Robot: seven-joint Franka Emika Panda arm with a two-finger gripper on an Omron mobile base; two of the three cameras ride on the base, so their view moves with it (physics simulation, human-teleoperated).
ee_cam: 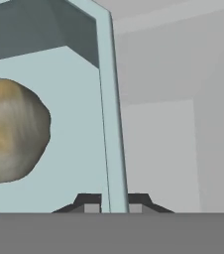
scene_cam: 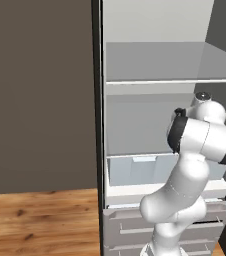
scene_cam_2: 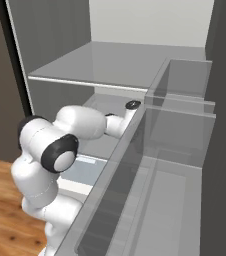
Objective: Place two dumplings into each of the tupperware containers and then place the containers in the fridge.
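In the hand view my gripper is shut on the thin side wall of the light blue tupperware container. Its dark fingertips sit on either side of that wall. One tan dumpling lies inside the tub on its pale blue floor, left of the gripped wall. The fridge stands open, and my arm reaches into its white interior at the level below the glass shelf. The hand itself is hidden behind the arm and the door bins.
A pale drawer sits under the arm inside the fridge, with grey drawers lower down. The open door's clear bins stand close on the right of the arm. A dark wall and wooden floor lie to the left.
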